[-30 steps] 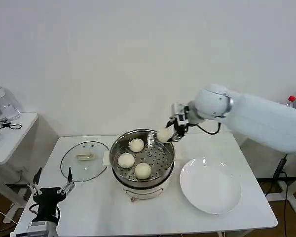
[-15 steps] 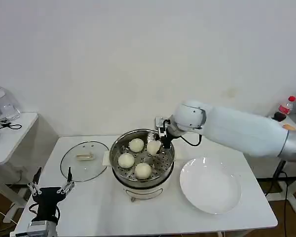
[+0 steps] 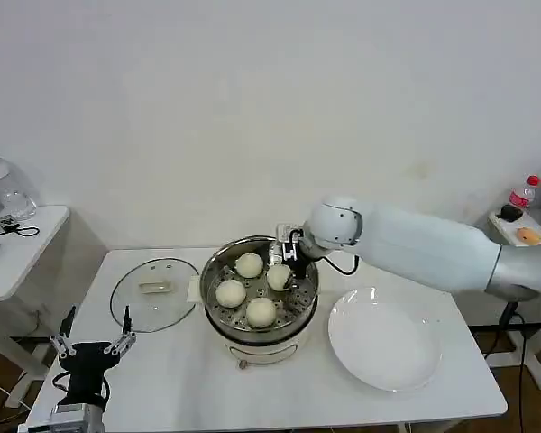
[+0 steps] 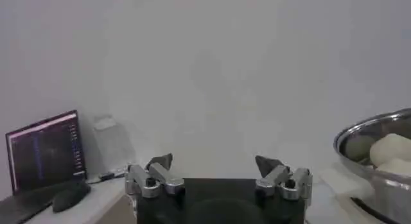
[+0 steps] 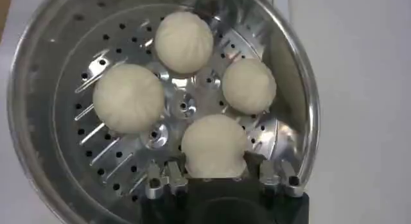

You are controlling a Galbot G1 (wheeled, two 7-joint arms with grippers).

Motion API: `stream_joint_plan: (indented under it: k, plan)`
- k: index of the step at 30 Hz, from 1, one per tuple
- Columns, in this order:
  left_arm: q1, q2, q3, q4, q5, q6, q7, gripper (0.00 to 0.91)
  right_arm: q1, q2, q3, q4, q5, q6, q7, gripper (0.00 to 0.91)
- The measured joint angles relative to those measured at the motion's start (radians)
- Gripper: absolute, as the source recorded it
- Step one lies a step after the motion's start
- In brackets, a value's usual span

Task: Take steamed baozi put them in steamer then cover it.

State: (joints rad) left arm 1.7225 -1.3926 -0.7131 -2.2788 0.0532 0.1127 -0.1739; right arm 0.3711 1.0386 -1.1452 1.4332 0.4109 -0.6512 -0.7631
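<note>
Your right gripper [image 5: 215, 174] has its fingers pinched on 1 baozi [image 5: 213, 145], held low over the steamer's [image 3: 218, 267] perforated tray [image 5: 109, 158] on the side nearest the white plate [image 3: 383, 338]. 3 other buns [image 5: 128, 97] sit on the tray around it. The cover [image 3: 155, 290] lies flat on the table [image 3: 185, 379], left of the steamer. Your left gripper [image 3: 92, 345] waits at the table's front-left corner, fingers spread.
</note>
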Motion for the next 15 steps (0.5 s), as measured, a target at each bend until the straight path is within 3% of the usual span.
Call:
stream_joint_plan:
  k: [2,4,15]
  plan:
    - [0.001,0.0,0.0,0.0,0.0,0.0,0.0,0.907,-0.004,0.002,0.0,-0.003,0.0,0.0,0.0,0.655]
    - [0.001,0.0,0.0,0.0,0.0,0.0,0.0,0.907,-0.007,0.002,0.0,-0.003,-0.001,0.0,-0.001,0.907]
    - [-0.001,-0.002,0.004,0.004,0.0,0.0,0.0,0.907,0.003,-0.022,0.026,0.018,-0.01,-0.006,0.0,0.907]
